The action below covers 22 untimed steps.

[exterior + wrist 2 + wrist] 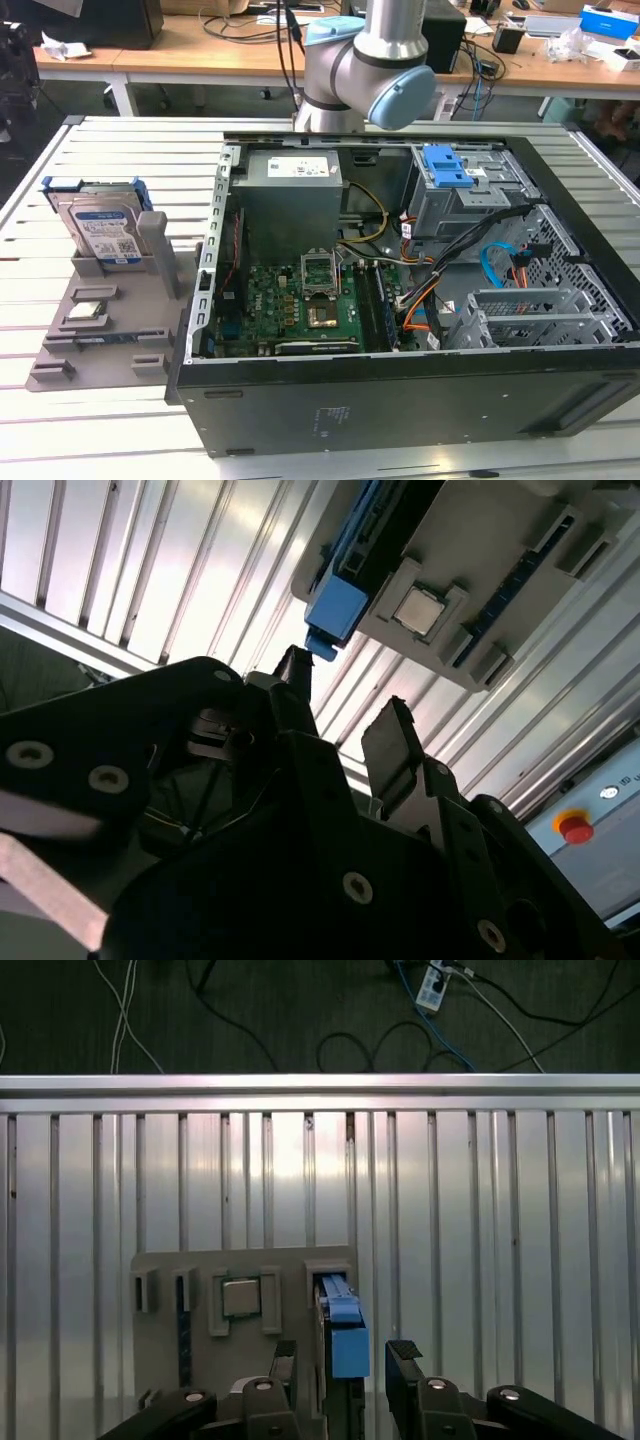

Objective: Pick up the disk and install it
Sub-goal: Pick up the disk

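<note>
A: Exterior view. Arm (pixel 365 60) cut off by the top edge.
B: The disk (pixel 100 228)?
A: On edge in the grey holder (pixel 155 255). Lower part hidden behind the holder's wall. Label print too small to tell.
B: Computer case (pixel 400 400)?
A: Cropped at the exterior view's right. Its near wall hides the front strip of the motherboard (pixel 270 300).
B: Wrist views?
A: First wrist view: gripper (pixel 345 1352) cropped by the frame edge, with fingertips and knuckles seen. The frame edge also cuts off one end of disk and holder. Second wrist view: dark gripper body masks much of the slatted table (pixel 150 560). Holder cropped. Disk edge-on, label face unseen.
</note>
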Available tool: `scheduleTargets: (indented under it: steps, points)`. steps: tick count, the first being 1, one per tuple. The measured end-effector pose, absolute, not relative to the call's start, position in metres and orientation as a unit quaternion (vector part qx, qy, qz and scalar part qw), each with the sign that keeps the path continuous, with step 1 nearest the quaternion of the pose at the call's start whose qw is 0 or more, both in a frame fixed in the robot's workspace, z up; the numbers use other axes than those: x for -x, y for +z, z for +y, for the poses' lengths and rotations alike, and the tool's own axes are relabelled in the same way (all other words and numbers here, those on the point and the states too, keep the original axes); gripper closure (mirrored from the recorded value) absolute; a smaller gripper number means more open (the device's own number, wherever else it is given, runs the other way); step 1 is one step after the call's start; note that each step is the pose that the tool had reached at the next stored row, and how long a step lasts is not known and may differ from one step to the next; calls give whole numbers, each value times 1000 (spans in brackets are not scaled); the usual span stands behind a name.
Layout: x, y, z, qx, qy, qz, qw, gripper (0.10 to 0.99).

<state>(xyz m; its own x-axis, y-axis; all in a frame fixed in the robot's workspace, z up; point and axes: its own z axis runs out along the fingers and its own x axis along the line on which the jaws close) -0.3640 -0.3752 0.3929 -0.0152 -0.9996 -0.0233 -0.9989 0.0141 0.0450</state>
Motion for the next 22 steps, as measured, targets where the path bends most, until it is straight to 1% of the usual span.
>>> scheduleTargets:
  steps: [9,22]
  points:
    - [361,388,-368,-702,-24,-712,8,604]
    - [356,363,-366,-702,-23,-712,9,604]
